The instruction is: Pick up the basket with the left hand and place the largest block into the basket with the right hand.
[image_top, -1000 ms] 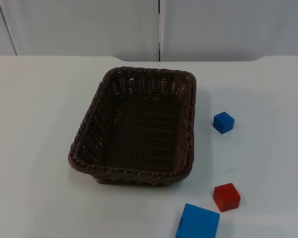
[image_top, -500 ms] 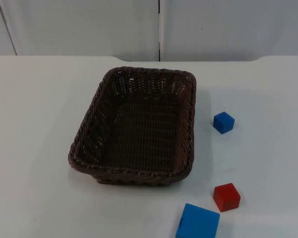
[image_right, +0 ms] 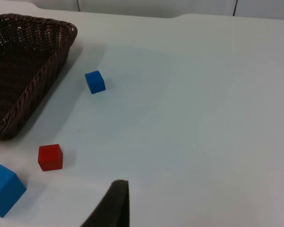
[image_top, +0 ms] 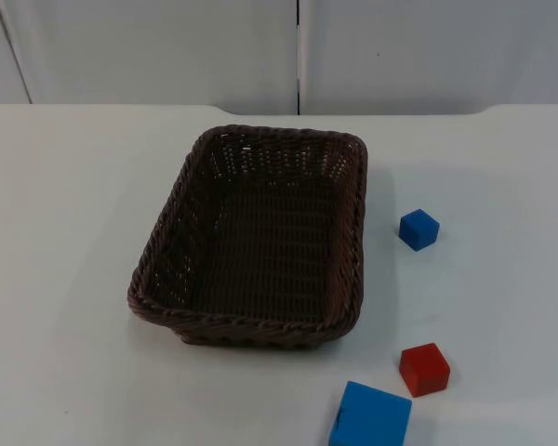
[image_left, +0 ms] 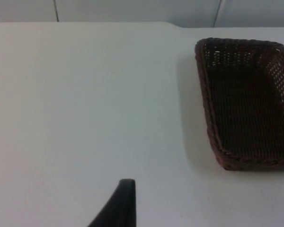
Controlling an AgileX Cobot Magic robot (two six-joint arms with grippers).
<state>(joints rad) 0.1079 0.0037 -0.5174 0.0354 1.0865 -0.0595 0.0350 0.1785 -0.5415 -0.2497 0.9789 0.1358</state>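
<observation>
Basket [image_top: 251,242] untouched on surface [image_top: 65,232]. Left hand [image_left: 118,208] at its 9 o'clock, finger state untellable: grip near rim squarely, lift level.

A dark brown woven basket [image_left: 248,101] sits on the white desk [image_left: 85,94], upright and with nothing inside it. One black fingertip of the left gripper [image_left: 118,205] hangs over bare desk, well apart from the basket. The grey partition wall [image_left: 132,9] closes the desk's far end.
</observation>
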